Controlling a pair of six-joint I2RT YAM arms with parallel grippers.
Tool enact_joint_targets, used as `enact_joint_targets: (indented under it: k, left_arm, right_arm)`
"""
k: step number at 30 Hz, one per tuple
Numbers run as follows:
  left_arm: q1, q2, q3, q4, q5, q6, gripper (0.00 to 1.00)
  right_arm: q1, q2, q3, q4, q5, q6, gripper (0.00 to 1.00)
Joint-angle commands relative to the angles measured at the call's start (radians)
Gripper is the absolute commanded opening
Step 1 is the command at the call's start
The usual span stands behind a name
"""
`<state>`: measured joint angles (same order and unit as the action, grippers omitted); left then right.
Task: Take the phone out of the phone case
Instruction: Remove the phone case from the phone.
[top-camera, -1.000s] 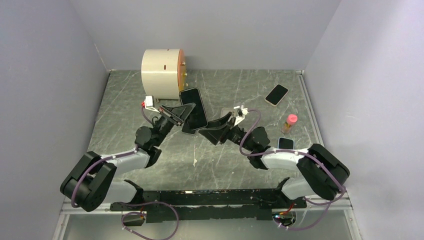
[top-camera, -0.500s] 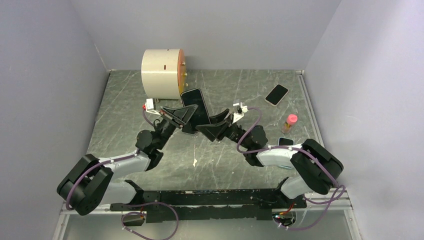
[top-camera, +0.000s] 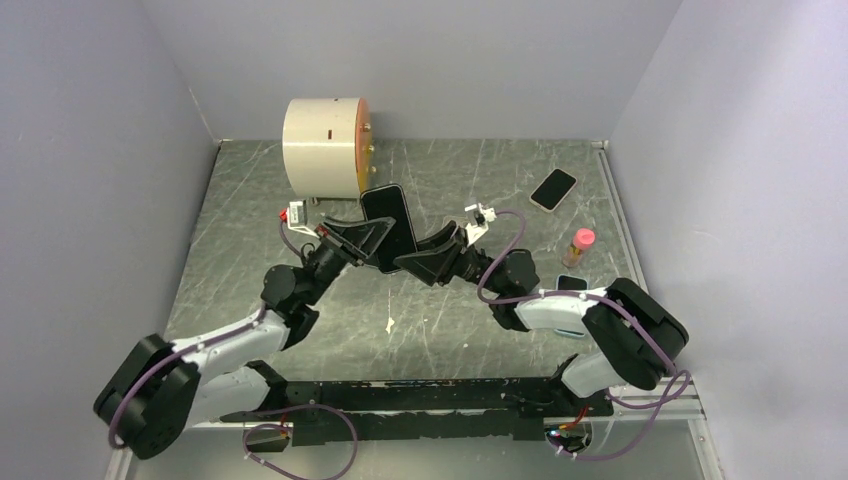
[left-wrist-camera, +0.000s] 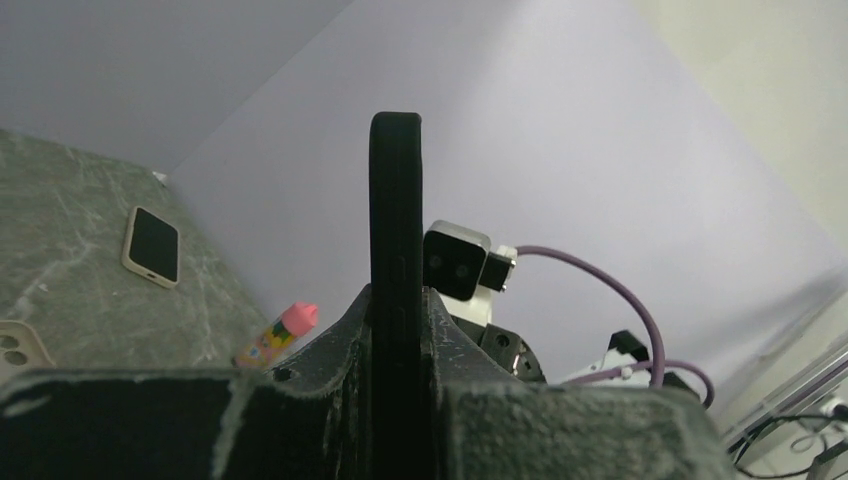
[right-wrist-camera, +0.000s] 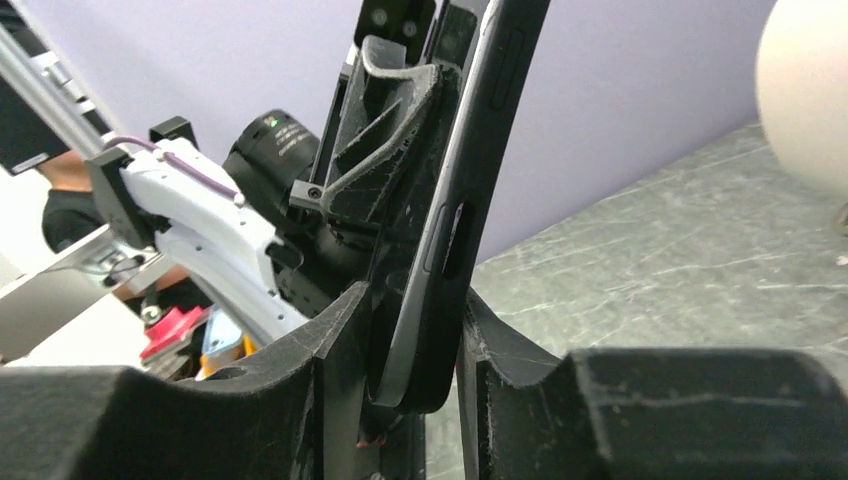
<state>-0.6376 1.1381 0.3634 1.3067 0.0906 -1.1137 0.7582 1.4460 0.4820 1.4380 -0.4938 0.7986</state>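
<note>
A phone in a black case is held up above the table, near upright, between both grippers. My left gripper is shut on it from the left. In the left wrist view the phone in its case stands edge-on, clamped in the left gripper. My right gripper meets it from the right. In the right wrist view the right gripper has its jaws close around the lower corner of the phone in its case, where a grey phone edge shows beside the black case.
A white drum-shaped device stands at the back left. A second phone in a beige case lies at the back right. A pink-capped bottle stands near the right edge. Another phone lies partly behind the right arm.
The left arm has drawn back a little and raised the phone more upright. The right gripper has closed further and now encloses the phone's lower corner.
</note>
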Motion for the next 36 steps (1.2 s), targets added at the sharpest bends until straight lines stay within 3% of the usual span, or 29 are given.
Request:
enact_joint_targets:
  k: [1, 6, 12, 18, 20, 21, 22, 23, 30, 36]
  left_arm:
    - [0.021, -0.143, 0.019, -0.201, 0.058, 0.127, 0.15]
    - [0.104, -0.210, 0.056, -0.365, 0.199, 0.166, 0.26]
    - [0.214, -0.173, 0.110, -0.367, 0.459, 0.137, 0.33]
    - [0.267, -0.136, 0.139, -0.312, 0.614, 0.107, 0.29]
    - [0.277, -0.131, 0.137, -0.291, 0.633, 0.092, 0.21]
    - [0.279, -0.126, 0.135, -0.282, 0.636, 0.085, 0.16]
    - [0.279, -0.121, 0.133, -0.270, 0.637, 0.078, 0.04]
    - [0.280, -0.117, 0.128, -0.251, 0.632, 0.069, 0.03]
    - [0.280, -0.098, 0.038, -0.076, 0.447, -0.043, 0.02]
    - [0.279, -0.091, -0.011, 0.036, 0.294, -0.110, 0.02]
  right_arm:
    - [-0.035, -0.044, 0.010, 0.121, -0.055, 0.020, 0.27]
    - [-0.044, -0.083, 0.028, 0.034, -0.116, -0.009, 0.23]
    - [-0.067, -0.087, 0.042, 0.042, -0.209, 0.026, 0.18]
    - [-0.099, -0.048, 0.057, 0.119, -0.291, 0.114, 0.17]
    - [-0.105, -0.041, 0.063, 0.125, -0.311, 0.123, 0.17]
    - [-0.106, -0.040, 0.063, 0.122, -0.314, 0.119, 0.17]
    - [-0.106, -0.042, 0.063, 0.114, -0.315, 0.111, 0.18]
    - [-0.105, -0.044, 0.063, 0.105, -0.311, 0.103, 0.19]
    - [-0.096, -0.097, 0.032, -0.039, -0.201, -0.025, 0.47]
    - [-0.055, -0.112, -0.025, -0.044, -0.096, -0.094, 0.58]
